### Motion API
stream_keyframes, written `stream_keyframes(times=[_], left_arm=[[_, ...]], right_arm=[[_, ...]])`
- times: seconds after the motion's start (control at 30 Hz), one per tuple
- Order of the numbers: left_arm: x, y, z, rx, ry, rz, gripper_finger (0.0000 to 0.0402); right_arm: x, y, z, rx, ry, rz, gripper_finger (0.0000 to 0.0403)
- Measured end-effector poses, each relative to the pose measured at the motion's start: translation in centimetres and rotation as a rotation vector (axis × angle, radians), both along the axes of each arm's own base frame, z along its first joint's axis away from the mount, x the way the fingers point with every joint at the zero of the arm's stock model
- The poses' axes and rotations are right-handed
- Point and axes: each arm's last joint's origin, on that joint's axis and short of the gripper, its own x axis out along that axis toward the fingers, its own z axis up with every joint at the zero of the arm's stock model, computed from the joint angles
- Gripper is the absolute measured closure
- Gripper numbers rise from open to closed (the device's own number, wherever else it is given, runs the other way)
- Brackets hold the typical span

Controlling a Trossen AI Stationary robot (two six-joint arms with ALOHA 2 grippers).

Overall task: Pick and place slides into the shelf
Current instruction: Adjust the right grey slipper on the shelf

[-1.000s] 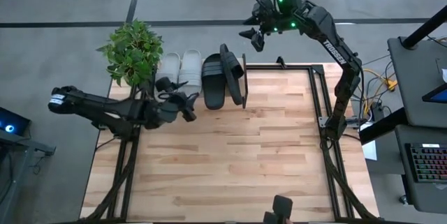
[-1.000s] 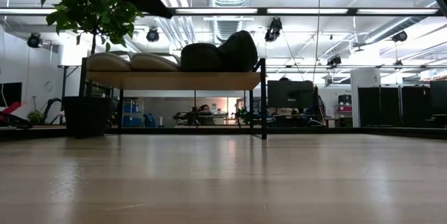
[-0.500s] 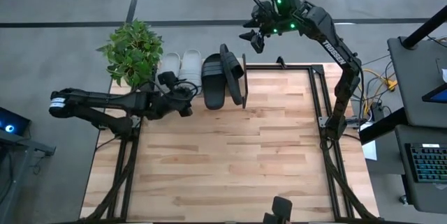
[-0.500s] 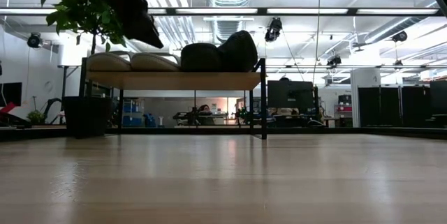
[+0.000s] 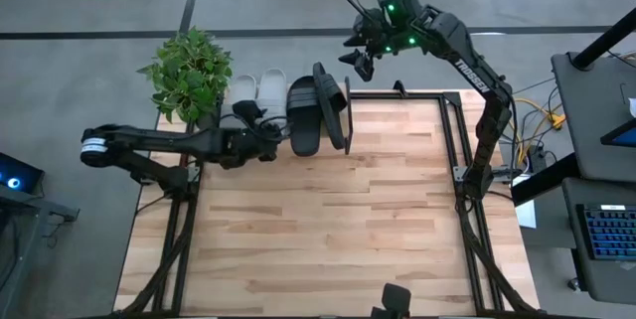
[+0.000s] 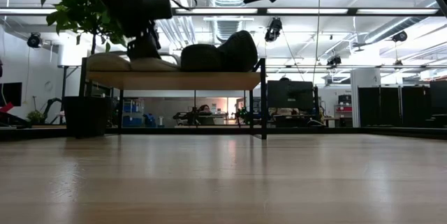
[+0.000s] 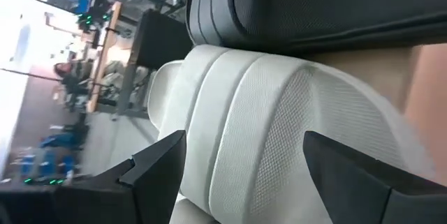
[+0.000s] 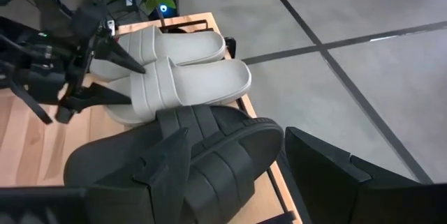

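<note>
Two light grey slides (image 5: 256, 94) lie side by side on the shelf (image 6: 174, 79) at the table's far edge. To their right a black slide (image 5: 303, 118) lies flat, and a second black slide (image 5: 330, 105) leans tilted on it. My left gripper (image 5: 263, 125) is open at the nearer end of the right grey slide (image 7: 265, 112). Its fingers (image 7: 154, 161) stand on either side of that slide's strap, with a gap showing. My right gripper (image 5: 356, 59) hangs open high above the shelf's right end, over the black slides (image 8: 202, 147).
A potted plant (image 5: 189, 71) stands at the shelf's left end, close to my left arm. The shelf's black metal frame (image 5: 348, 95) rises at its right end. The wooden tabletop (image 5: 328, 220) stretches bare toward the near edge.
My left gripper has swung toward the table's far edge and sunk to the grey slides, rolling about its own axis on the way. It stays open. My right gripper has kept its place. The slides have not moved.
</note>
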Motion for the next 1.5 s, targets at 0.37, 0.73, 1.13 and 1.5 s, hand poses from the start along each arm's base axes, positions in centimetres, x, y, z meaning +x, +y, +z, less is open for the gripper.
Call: stream_keyframes(times=[0.37,0.73,1.13,1.5], left_arm=[[1.0,0.3,0.6,0.075,0.013,0.070,0.0131],[1.1,0.3,0.4,0.010,0.000,0.015,0.0266],[2.0,0.4,-0.2,0.032,0.016,0.056,0.0394],[1.5,0.5,1.5,0.061,0.028,0.083,0.0400]], right_arm=[[0.4,0.0,-0.8,0.037,0.011,0.038,0.0179],[0.4,0.0,-0.8,0.029,0.013,0.043,0.0179],[0.4,0.0,-0.8,0.030,0.013,0.043,0.0179],[0.4,0.0,-0.8,0.023,0.014,0.048,0.0179]])
